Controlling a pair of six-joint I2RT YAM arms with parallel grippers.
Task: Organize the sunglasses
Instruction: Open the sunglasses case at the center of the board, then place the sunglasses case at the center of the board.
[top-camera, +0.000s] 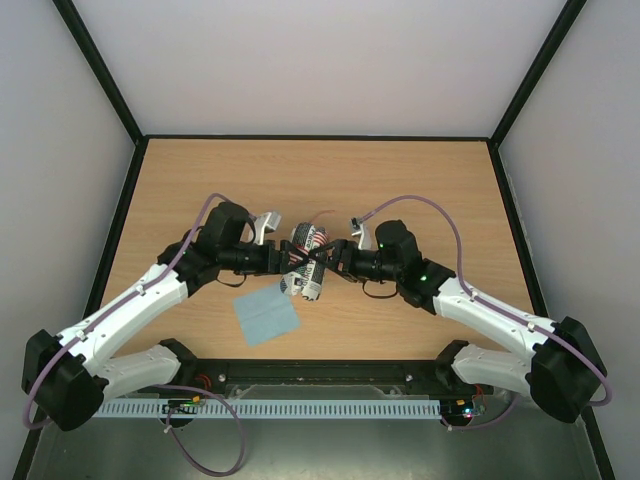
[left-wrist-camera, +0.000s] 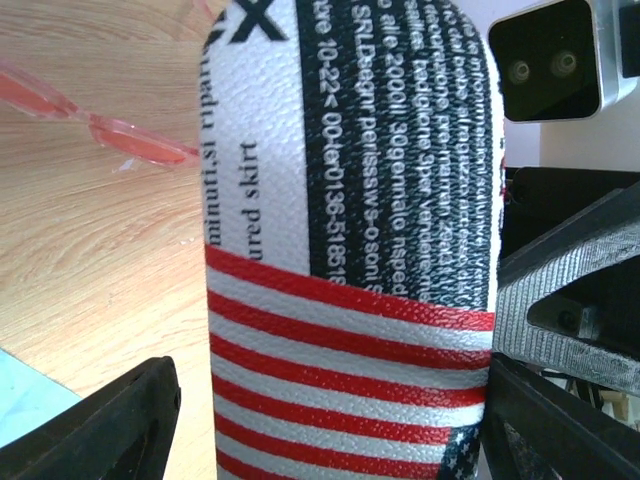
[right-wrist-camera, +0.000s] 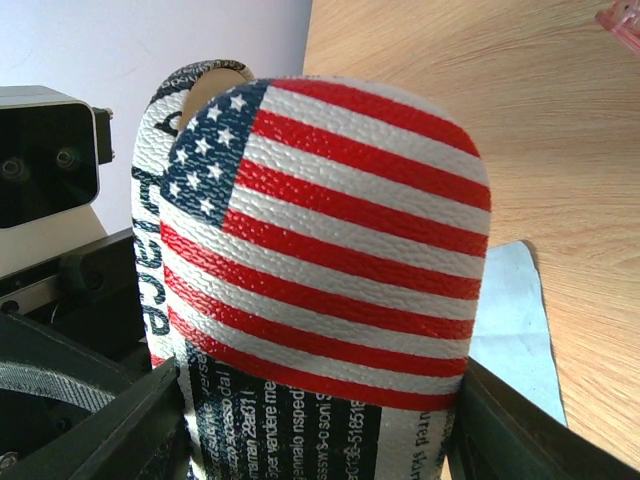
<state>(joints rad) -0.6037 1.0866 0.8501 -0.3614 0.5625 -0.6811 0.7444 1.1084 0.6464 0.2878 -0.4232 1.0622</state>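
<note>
The flag-patterned case (top-camera: 306, 262) is held up above the table's middle between both grippers. In the left wrist view the case (left-wrist-camera: 350, 200) sits between my left gripper's (left-wrist-camera: 330, 425) jaws: the right finger (left-wrist-camera: 560, 430) touches it and the left finger (left-wrist-camera: 110, 425) stands a little off it. My right gripper (right-wrist-camera: 315, 425) is shut on the case (right-wrist-camera: 330, 230), whose shell gapes slightly on the left. The red-orange sunglasses (left-wrist-camera: 110, 135) lie on the wood just beyond the case, showing thinly from above (top-camera: 322, 214).
A light blue cloth (top-camera: 267, 316) lies flat on the wood just in front of the case, also showing in the right wrist view (right-wrist-camera: 515, 320). Black frame rails border the table on the left, right and far sides.
</note>
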